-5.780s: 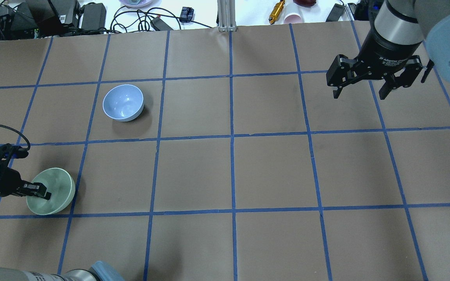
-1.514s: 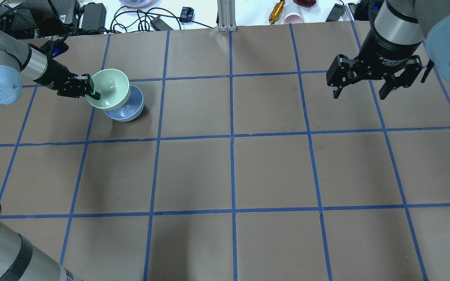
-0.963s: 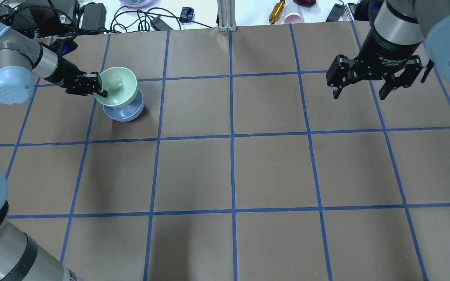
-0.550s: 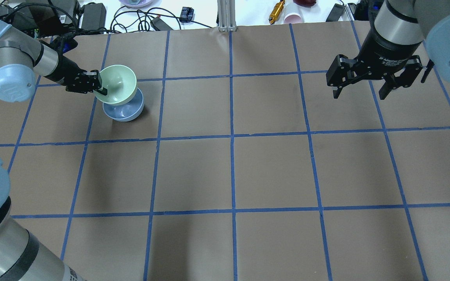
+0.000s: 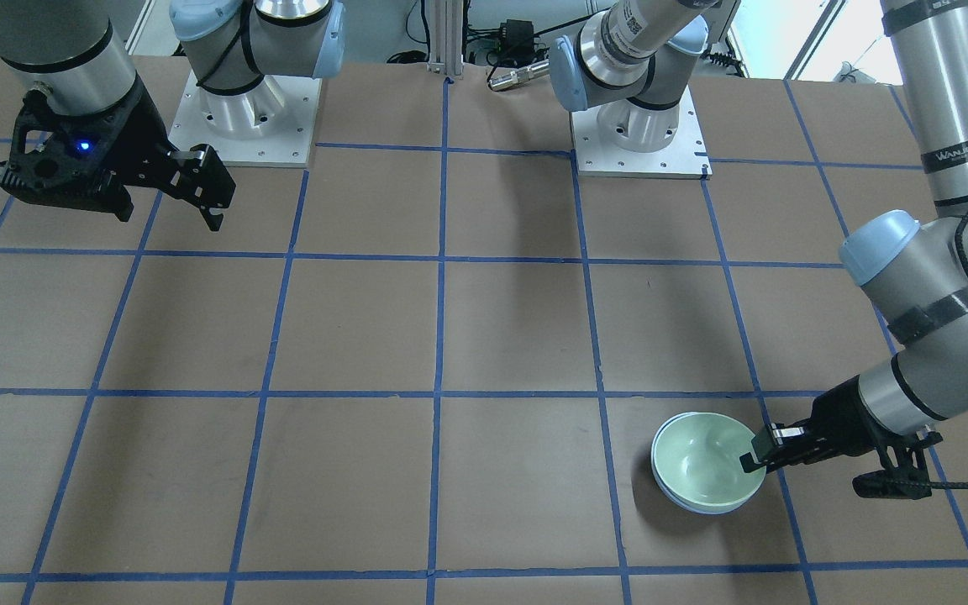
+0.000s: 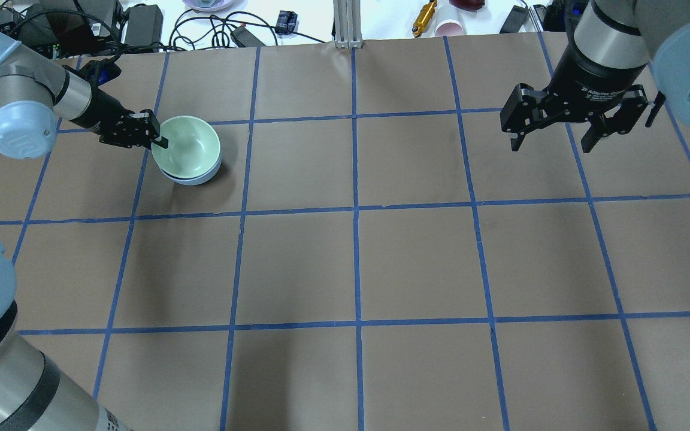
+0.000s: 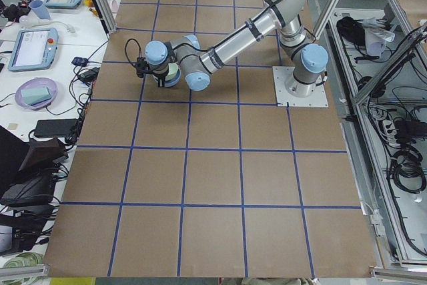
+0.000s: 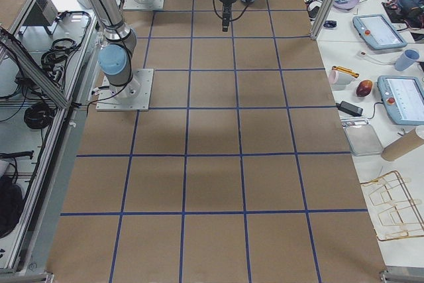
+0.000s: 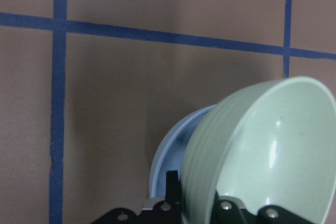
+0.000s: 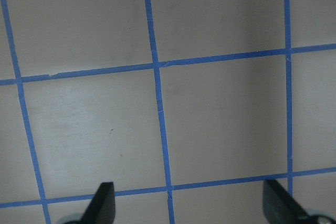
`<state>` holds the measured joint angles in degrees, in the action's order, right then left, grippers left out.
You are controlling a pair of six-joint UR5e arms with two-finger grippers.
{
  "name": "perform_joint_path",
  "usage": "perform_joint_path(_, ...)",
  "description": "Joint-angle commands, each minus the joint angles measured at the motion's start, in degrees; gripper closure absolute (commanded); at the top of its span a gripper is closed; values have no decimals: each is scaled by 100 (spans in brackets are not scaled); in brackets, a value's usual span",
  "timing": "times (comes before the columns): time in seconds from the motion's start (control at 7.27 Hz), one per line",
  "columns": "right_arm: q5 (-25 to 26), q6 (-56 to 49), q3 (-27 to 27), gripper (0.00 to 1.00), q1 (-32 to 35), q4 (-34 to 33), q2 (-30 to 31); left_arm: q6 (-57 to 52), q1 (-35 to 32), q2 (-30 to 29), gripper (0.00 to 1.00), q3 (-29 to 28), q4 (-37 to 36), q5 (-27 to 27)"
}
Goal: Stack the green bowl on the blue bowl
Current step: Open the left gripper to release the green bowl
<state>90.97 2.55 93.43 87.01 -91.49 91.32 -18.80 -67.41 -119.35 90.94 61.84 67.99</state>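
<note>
The pale green bowl (image 6: 189, 143) sits nested in the light blue bowl (image 6: 196, 178) at the far left of the table; only the blue bowl's rim and lower wall show. Both also show in the front view, green (image 5: 702, 458) over blue (image 5: 702, 507), and in the left wrist view, green (image 9: 273, 150) and blue (image 9: 168, 153). My left gripper (image 6: 156, 140) is shut on the green bowl's left rim, one finger inside and one outside. My right gripper (image 6: 551, 146) hangs open and empty above the far right of the table; only bare table shows between its fingers in the right wrist view (image 10: 189, 208).
Cables, power adapters and small items (image 6: 141, 24) lie beyond the table's far edge, with a metal post (image 6: 345, 24) at its middle. The two arm bases (image 5: 240, 118) (image 5: 639, 134) stand on the robot's side. Blue tape lines grid the brown table (image 6: 417, 263).
My left gripper carried the green bowl from the near left to above the blue bowl and lowered it; it now rests inside the blue bowl. The right arm has not moved.
</note>
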Motion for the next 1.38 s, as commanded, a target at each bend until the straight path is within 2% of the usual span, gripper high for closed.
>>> perform_joint_path(0.0,0,0,0,0,0,0,0,113,-9,148,0,-15,82,21)
perform_joint_path(0.14,0,0,0,0,0,0,0,114,-17,262,0,-41,152,169)
perform_joint_path(0.41,0,0,0,0,0,0,0,131,-253,744,0,-85,564,809)
perform_joint_path(0.69,0,0,0,0,0,0,0,506,-858,1377,0,-155,1004,1600)
perform_joint_path(1.1,0,0,0,0,0,0,0,1254,-1571,2229,0,-357,2136,1848)
perform_joint_path(1.24,0,0,0,0,0,0,0,1291,-1860,2467,0,-367,2209,2258)
